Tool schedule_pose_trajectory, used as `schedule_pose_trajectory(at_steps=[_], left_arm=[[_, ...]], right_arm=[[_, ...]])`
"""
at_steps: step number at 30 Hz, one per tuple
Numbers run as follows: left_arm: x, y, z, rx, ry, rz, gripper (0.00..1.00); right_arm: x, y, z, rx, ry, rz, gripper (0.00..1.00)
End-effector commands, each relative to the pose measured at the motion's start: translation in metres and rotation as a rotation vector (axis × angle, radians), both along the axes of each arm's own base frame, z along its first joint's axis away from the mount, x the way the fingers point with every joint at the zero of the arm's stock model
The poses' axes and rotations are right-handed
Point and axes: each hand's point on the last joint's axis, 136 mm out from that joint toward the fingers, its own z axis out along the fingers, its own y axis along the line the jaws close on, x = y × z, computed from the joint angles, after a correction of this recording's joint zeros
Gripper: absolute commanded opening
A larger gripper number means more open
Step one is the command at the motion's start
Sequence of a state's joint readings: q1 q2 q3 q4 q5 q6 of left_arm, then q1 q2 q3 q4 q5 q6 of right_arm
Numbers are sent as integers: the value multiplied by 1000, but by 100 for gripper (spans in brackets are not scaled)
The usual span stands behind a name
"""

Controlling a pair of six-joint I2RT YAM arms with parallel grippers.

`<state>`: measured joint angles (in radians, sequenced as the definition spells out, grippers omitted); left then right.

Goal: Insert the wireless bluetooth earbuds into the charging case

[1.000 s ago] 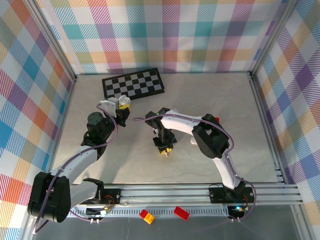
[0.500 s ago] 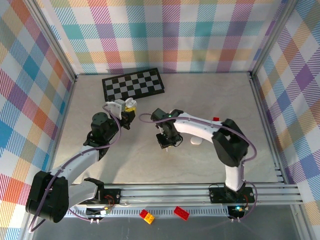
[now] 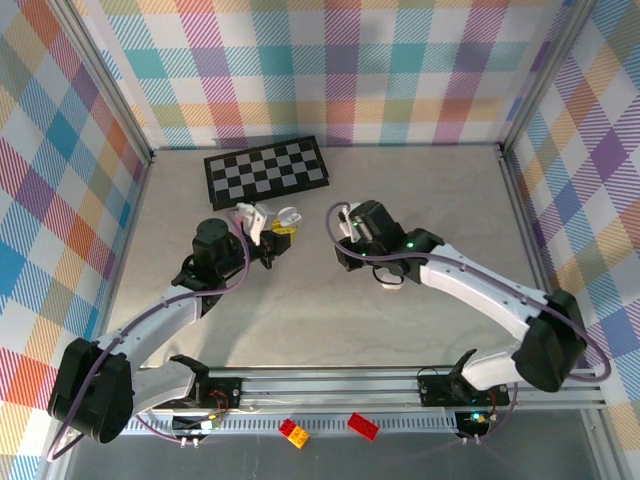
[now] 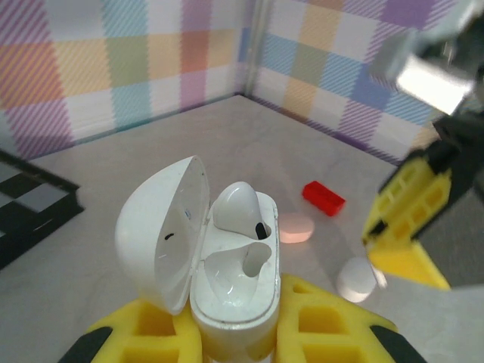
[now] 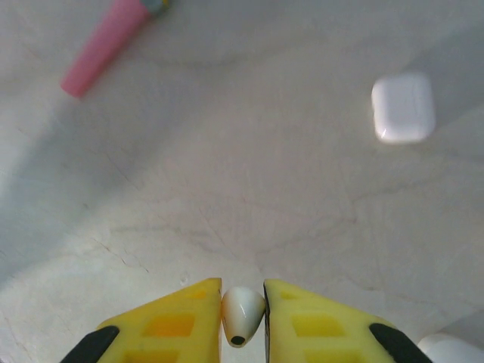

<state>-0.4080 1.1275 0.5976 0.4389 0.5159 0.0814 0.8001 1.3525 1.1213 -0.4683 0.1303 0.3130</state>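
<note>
My left gripper (image 4: 236, 327) is shut on a white charging case (image 4: 236, 291) that stands upright with its lid (image 4: 160, 227) hinged open to the left. One white earbud (image 4: 239, 209) sits in the far socket; the near socket (image 4: 255, 262) is bare. In the top view the case (image 3: 288, 216) is held left of centre at my left gripper (image 3: 276, 232). My right gripper (image 5: 243, 318) is shut on a second white earbud (image 5: 243, 311), pinched between its yellow fingers above the table. Seen from above, my right gripper (image 3: 343, 228) hangs just right of the case.
A checkerboard (image 3: 266, 166) lies at the back left. A closed white case (image 5: 403, 107), a pink case (image 4: 296, 227) and a red brick (image 4: 324, 198) lie on the table to the right. A pink stick (image 5: 106, 45) lies farther off. Plaid walls enclose the table.
The right arm has swung from the table's middle toward the back, carrying the earbud up beside the open case. The left gripper has shifted right with the case.
</note>
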Motion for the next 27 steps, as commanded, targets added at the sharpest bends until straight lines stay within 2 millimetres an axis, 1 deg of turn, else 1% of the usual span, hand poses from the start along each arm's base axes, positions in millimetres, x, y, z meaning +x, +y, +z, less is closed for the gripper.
schedule_pose_trajectory(at_steps=[1,6,10,16,19,22,27], left_arm=[[-13,-21,9,12,-27,-130,0],[-22,-41,10,24,-16,-236,0],[-30,-57,11,37,1,-314,0],[-39,-76,8,50,28,-396,0],[-41,-82,4,66,46,-417,0],[-41,-85,1,75,60,-428,0],[-45,-90,6,69,54,-453,0]], right_arm=[[6,5,45,88,-161,44,20],[-1,6,88,160,-269,104,20],[-8,11,109,216,-310,151,20],[-12,21,118,273,-314,197,19],[-13,23,119,284,-313,211,18],[-14,24,118,281,-311,219,18],[-12,27,112,277,-296,227,18]])
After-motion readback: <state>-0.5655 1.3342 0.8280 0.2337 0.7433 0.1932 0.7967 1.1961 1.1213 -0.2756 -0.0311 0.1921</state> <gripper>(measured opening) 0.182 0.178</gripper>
